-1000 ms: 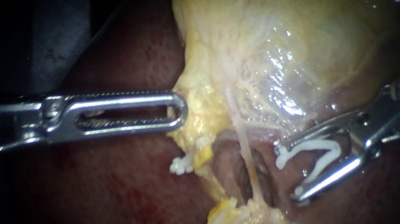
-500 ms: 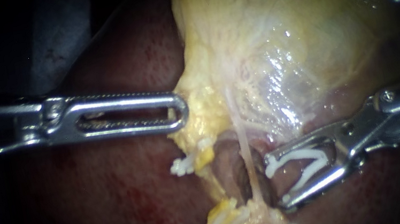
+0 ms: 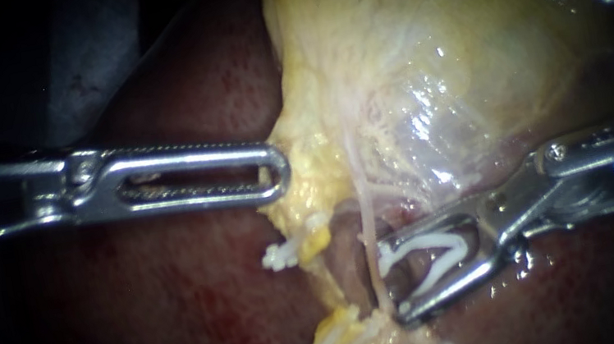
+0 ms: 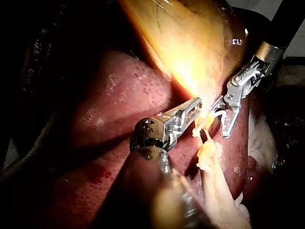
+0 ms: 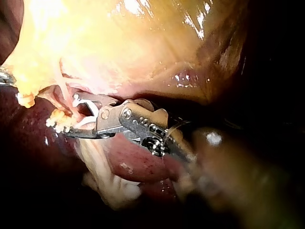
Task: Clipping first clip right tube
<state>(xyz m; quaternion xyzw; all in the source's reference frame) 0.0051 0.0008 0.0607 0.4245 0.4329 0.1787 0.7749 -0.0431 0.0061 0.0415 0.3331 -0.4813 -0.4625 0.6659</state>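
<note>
1. Step in hand: lining up the clip. The right instrument point(image 3: 392, 281) has its jaws spread wide around an open white clip point(image 3: 426, 239), tips right at the thin pale tube point(image 3: 363, 204).
2. The left instrument point(image 3: 278, 171) looks clamped on the gallbladder point(image 3: 404, 56) edge.
3. Next, probably: slide on until the tube sits fully inside, then squeeze.
</note>
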